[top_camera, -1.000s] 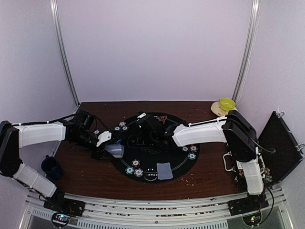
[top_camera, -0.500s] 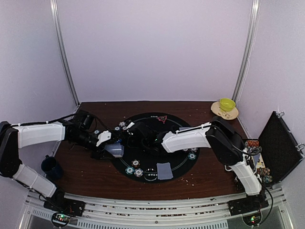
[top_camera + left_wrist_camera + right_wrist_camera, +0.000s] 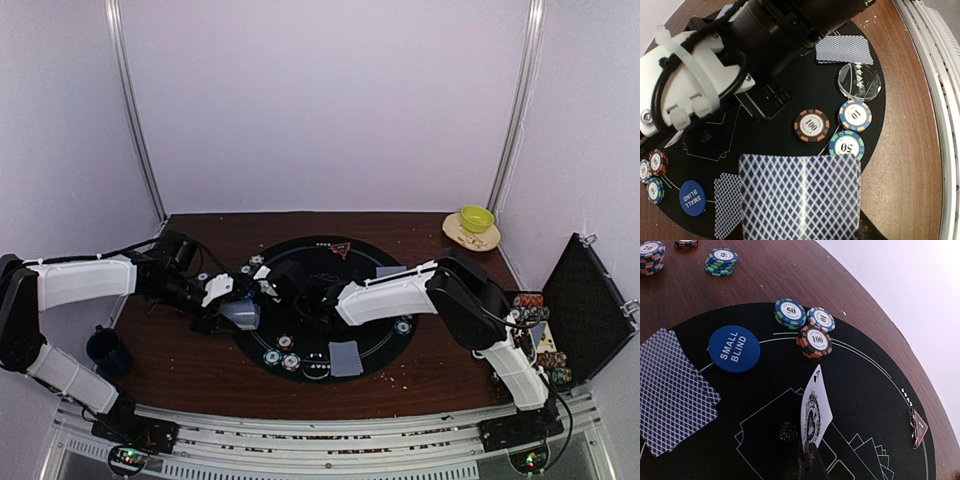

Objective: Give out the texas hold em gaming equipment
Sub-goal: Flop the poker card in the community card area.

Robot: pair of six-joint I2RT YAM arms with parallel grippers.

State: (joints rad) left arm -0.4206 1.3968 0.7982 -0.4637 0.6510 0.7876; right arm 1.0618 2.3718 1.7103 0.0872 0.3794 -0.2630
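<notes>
Nearest the arms' bases, a face-down pair of blue-diamond-backed playing cards (image 3: 346, 357) and striped-edge poker chips (image 3: 280, 352) lie at the near rim of the round black felt mat (image 3: 375, 350). Beyond, the left hand (image 3: 236, 306) is clamped on the blue-backed deck (image 3: 800, 200), apparently as a supply, while the right hand (image 3: 807, 457), closed tight, pinches one white-faced card (image 3: 816, 410) upright by its lower edge, likely bound for a seat. A small red triangle marker (image 3: 341, 249) sits at the far rim.
</notes>
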